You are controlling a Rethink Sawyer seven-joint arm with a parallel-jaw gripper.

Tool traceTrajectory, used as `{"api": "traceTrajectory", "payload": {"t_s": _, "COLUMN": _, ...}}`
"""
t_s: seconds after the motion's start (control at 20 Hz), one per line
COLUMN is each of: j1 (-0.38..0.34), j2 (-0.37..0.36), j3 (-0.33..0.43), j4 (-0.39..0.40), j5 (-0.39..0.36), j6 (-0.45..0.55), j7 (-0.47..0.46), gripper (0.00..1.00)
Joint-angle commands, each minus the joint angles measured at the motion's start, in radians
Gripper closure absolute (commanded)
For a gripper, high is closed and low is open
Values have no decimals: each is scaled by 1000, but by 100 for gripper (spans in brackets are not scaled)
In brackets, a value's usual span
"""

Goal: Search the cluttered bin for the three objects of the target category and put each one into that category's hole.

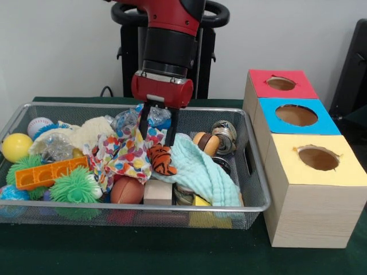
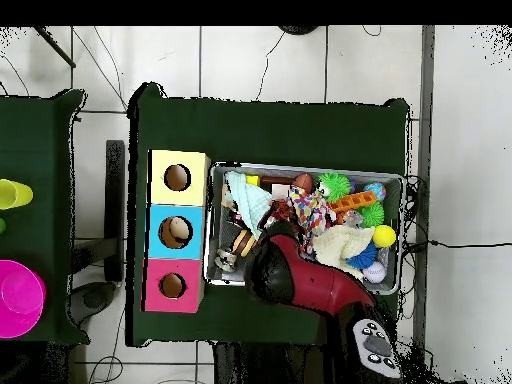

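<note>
The hand, fingers spread and holding nothing, hangs over the bin just above the tiger. The tiger lies between patterned cloth and green cloth, apparently the target.

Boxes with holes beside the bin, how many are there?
3, in a row by the bin: red box farthest back, blue box in the middle, yellow box nearest the front camera. None seem hidden.

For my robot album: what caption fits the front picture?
Robot gripper reaching over the toy tiger in the bin.
</note>
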Motion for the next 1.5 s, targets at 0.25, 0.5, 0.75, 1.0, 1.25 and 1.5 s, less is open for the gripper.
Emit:
{"api": "traceTrajectory", "payload": {"t_s": 0.25, "j1": -45, "j2": 25, "j3": 117, "j4": -65, "j5": 33, "j6": -72, "j7": 199, "gripper": 0}}
{"api": "traceTrajectory", "payload": {"t_s": 0.5, "j1": -33, "j2": 43, "j3": 106, "j4": -67, "j5": 41, "j6": -96, "j7": 201, "gripper": 0}}
{"api": "traceTrajectory", "payload": {"t_s": 0.75, "j1": -31, "j2": 52, "j3": 109, "j4": -66, "j5": 42, "j6": -101, "j7": 203, "gripper": 0}}
{"api": "traceTrajectory", "payload": {"t_s": 1.0, "j1": -67, "j2": 46, "j3": 153, "j4": -55, "j5": 23, "j6": -54, "j7": 193, "gripper": 0}}
{"api": "traceTrajectory", "payload": {"t_s": 1.25, "j1": -89, "j2": 67, "j3": 186, "j4": -66, "j5": 11, "j6": -26, "j7": 174, "gripper": 0}}
{"api": "traceTrajectory", "payload": {"t_s": 1.5, "j1": -118, "j2": 110, "j3": 228, "j4": -82, "j5": -2, "j6": -3, "j7": 151, "gripper": 0}}
